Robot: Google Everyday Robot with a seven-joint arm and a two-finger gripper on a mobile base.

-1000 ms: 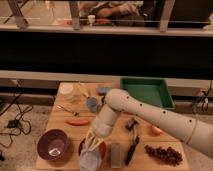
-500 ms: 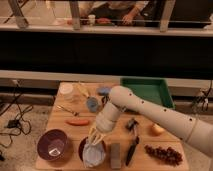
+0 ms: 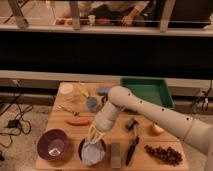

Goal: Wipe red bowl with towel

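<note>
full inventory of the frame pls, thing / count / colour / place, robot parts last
table: 1, light wood, centre
red bowl: 1, orange-red, front edge, mostly covered by the towel
towel: 1, pale grey-blue, bunched inside the red bowl
purple bowl: 1, maroon, front left
grey bar: 1, grey, front, right of the red bowl
carrot-like piece: 1, orange-red, left of centre
grapes: 1 bunch, dark red, front right
round fruit: 1, orange, right
green tray: 1, green, back right
black-handled tool: 1, black, front, right of the bar
arm: 1, white, reaching in from the right
gripper: 1, pale, jaws shut on the towel, over the red bowl
</note>
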